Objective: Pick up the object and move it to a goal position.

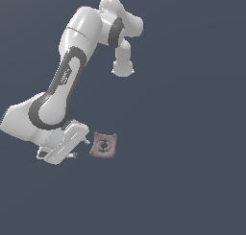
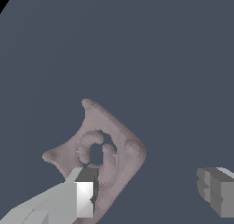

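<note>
gripper [image 2: 148, 193]: jaws apart, holding nothing | object [image 1: 104, 145]: flat on bench, lower-left of centre in exterior view, just beside gripper | risk: one finger [image 2: 84, 195] overlaps object's edge, other stands well clear; closing off-centre could nudge or pivot piece away

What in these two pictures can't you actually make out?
- Exterior view: the gripper fingertips are too small to tell whether they touch the pinkish-brown piece.
- Wrist view: one finger covers part of the piece; its lower corner is cut off by the picture edge.
- Neither view shows any goal marker.
</note>
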### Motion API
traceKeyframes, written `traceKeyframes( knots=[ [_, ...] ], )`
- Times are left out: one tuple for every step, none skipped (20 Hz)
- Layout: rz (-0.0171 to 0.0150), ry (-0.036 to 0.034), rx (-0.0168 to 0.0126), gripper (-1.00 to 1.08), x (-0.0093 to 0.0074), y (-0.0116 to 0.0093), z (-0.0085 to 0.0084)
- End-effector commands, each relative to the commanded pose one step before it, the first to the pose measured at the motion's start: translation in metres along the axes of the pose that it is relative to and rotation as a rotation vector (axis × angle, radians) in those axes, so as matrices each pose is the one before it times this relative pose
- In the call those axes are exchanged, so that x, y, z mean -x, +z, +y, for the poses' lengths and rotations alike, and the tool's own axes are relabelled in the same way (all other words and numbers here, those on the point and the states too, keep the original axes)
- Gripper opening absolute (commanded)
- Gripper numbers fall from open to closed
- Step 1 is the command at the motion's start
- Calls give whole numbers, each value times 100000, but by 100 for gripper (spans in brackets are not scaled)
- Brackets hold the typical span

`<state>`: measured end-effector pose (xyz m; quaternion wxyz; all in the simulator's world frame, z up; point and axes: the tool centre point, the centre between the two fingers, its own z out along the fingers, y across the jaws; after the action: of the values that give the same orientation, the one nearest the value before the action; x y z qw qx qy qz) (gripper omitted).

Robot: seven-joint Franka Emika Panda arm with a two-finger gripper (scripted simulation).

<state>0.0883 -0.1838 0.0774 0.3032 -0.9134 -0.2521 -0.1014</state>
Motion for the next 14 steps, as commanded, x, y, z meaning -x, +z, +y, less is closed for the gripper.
traceKeyframes(
  knots=[
    [-2720, -520, -885, 68, 572, 1709, 194],
    [-917, -153, -328, 68, 187, 587, 55],
    [-593, -111, -204, 68, 114, 379, 32],
    [-280, -63, -90, 68, 46, 181, 12],
    [-129, -26, -43, 68, 24, 82, 7],
    [-53, 25, -37, 68, 30, 26, 11],
    [0, 0, 0, 68, 9, -30, -24],
    [0, 0, 0, 68, -8, 16, 12],
    [-6, -87, 44, 68, -53, 32, -13],
    [-45, -186, 79, 68, -110, 79, -35],
    [-77, -298, 123, 68, -170, 120, -64],
    [-102, -367, 148, 68, -207, 152, -79],
    [-90, -310, 123, 68, -174, 131, -66],
    [-68, -232, 91, 68, -129, 97, -51]
  ],
)
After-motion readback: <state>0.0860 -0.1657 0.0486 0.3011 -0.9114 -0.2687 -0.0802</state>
